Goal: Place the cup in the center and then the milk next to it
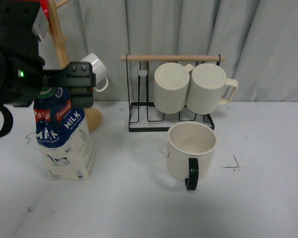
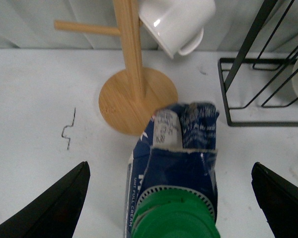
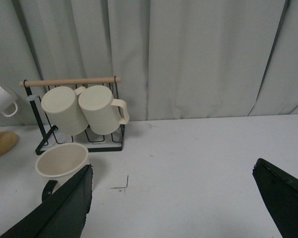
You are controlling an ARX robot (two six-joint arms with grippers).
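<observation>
The cup, a wide cream mug with a black handle turned toward me, stands upright near the middle of the white table; it also shows at the edge of the right wrist view. To its left stands the milk, a blue and white carton. My left gripper hovers over the carton's top, open. In the left wrist view the milk and its green cap sit between the spread fingers without contact. My right gripper is open over bare table, right of the cup.
A black wire rack behind the cup carries two ribbed cream mugs on a wooden bar. A wooden mug tree with a small white mug stands behind the milk. A curtain closes off the back.
</observation>
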